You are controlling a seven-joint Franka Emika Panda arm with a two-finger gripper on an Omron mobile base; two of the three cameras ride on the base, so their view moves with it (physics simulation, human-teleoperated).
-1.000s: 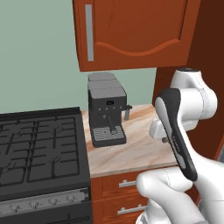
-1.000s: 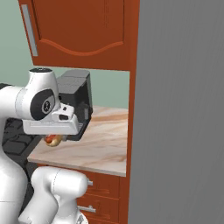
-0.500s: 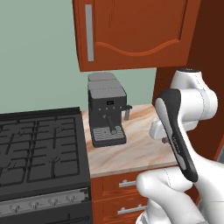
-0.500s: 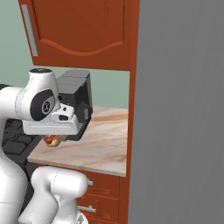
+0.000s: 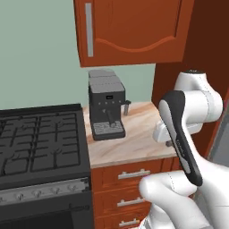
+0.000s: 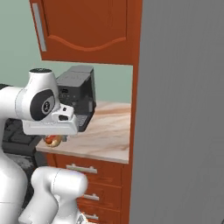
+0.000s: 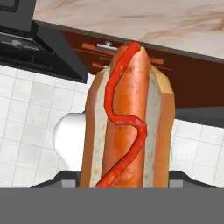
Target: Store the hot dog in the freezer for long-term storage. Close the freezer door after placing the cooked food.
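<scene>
Hot dog (image 7: 127,127): fills the hand view, bun upright along the gripper axis, red sauce squiggle down the sausage; in right base view a small orange-red bit (image 6: 53,140) under the white hand, at the counter's front edge
Gripper (image 6: 56,138): holding the hot dog; fingers show on both sides of the bun in hand view, but exact jaw width can't be told; hand sits low, beside the coffee machine
Arm: white w/ dark joints; rises lower right in left base view, elbow bent above the counter's right end
Counter (image 5: 134,143): marbled beige top; wooden drawers w/ silver handles (image 5: 134,174) below
Coffee machine (image 5: 106,105): dark grey, at back of counter, just beside the stove
Stove (image 5: 40,141): black gas range w/ grates, left of counter; knobs along front
Upper cabinet (image 5: 134,31): red-brown wood, 1 vertical silver handle at its left side
Fridge (image 6: 183,113): tall grey face, right of counter past a red-brown side panel; which door is which can't be told from here
Floor (image 7: 26,127): white tiles, seen behind the bun in hand view
</scene>
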